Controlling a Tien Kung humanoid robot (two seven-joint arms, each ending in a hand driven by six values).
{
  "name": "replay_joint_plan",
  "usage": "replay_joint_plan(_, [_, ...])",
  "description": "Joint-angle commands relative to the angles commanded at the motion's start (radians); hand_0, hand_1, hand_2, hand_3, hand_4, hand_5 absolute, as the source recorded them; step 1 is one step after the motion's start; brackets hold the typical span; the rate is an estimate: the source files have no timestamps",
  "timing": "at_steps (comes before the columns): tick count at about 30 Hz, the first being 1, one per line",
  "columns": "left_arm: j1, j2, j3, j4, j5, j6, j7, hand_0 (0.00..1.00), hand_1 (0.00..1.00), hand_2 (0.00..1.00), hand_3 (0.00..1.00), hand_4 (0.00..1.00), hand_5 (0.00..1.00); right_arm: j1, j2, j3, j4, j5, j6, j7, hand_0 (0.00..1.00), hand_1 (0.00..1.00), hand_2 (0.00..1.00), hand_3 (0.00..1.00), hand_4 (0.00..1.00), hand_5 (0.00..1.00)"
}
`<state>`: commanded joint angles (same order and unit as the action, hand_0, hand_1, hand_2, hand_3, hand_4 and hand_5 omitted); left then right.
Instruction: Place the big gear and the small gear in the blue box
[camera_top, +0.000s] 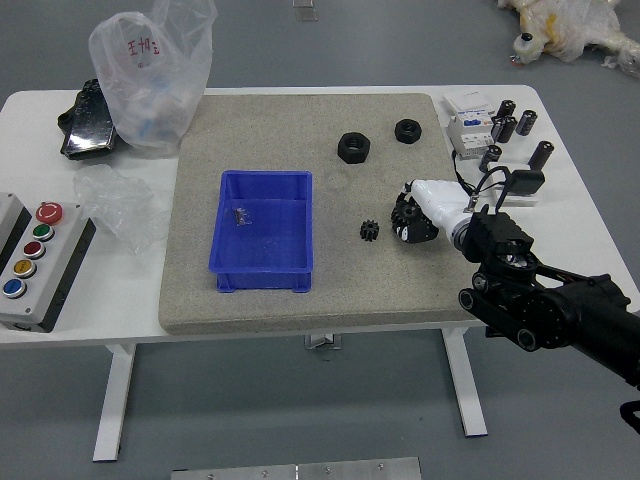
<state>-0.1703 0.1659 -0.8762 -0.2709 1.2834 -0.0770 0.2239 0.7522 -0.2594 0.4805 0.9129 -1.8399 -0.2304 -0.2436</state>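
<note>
My right hand (438, 208) is low over the mat (345, 290), at the big gear; I can't tell if it's open or holding on. The small gear (369, 230) sits just beside. Next, there's room to cross, but the blue box's (265, 281) edge means lifting high.

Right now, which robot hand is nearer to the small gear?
Right: the right hand is close to the small gear, on its right side; the left hand is out of view.
</note>
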Motion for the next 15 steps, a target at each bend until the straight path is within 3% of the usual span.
replay_joint_plan(3, [0.001, 0.000, -0.001, 0.000, 0.000, 0.000, 0.001, 0.665, 0.587, 0.572, 0.652, 0.733, 0.372, 0.003, -0.005, 0.010, 0.036, -0.023, -0.001, -0.002, 0.214, 0.392, 0.388, 0.439, 0.215, 0.002])
replay_joint_plan(8, [0.003, 0.000, -0.009, -0.001, 0.010, -0.002, 0.005, 0.665, 0.587, 0.573, 0.652, 0.733, 0.373, 0.040, 0.008, -0.002, 0.154, -0.070, -0.003, -0.001, 0.216, 0.398, 0.390, 0.442, 0.229, 0.002])
replay_joint_plan(13, [0.002, 0.001, -0.017, -0.003, 0.022, -0.007, 0.008, 0.665, 0.587, 0.573, 0.652, 0.733, 0.373, 0.087, 0.067, -0.061, 0.268, -0.103, -0.008, 0.006, 0.216, 0.398, 0.390, 0.442, 0.229, 0.002])
replay_joint_plan(14, [0.002, 0.000, -0.018, -0.003, 0.025, -0.008, 0.009, 0.666, 0.586, 0.572, 0.652, 0.733, 0.373, 0.095, 0.082, -0.074, 0.290, -0.107, -0.006, 0.006, 0.232, 0.424, 0.459, 0.490, 0.223, 0.002])
replay_joint_plan(15, [0.001, 0.000, -0.020, -0.003, 0.027, -0.009, 0.010, 0.666, 0.586, 0.572, 0.652, 0.733, 0.373, 0.100, 0.092, -0.084, 0.307, -0.108, -0.002, 0.005, 0.232, 0.424, 0.459, 0.490, 0.223, 0.002])
